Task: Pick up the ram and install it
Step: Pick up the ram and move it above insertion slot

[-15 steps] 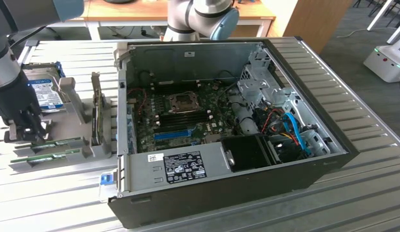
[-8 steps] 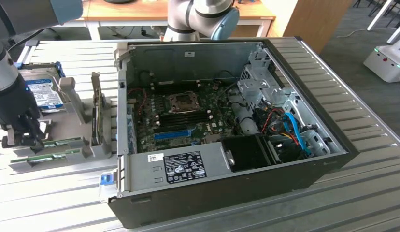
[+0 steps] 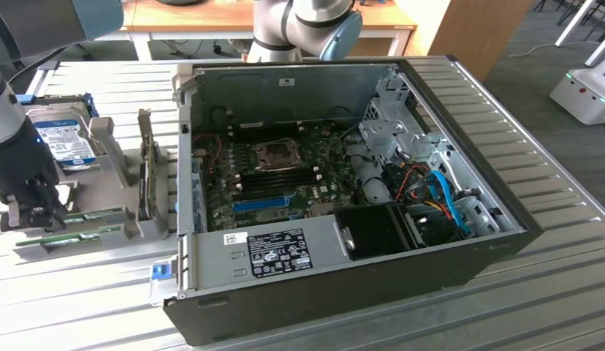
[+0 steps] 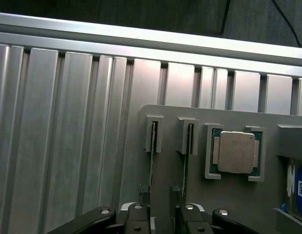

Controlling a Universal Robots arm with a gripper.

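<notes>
At the exterior view's left, the gripper [image 3: 34, 210] hangs partly open, holding nothing, directly over the ram [image 3: 88, 216] standing edgewise in its gray holder [image 4: 229, 195]

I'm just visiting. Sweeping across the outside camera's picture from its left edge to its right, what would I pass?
From the exterior view's left to its right: gripper → upright card in the grey holder → motherboard → blue cables → white machine on the floor.
</notes>
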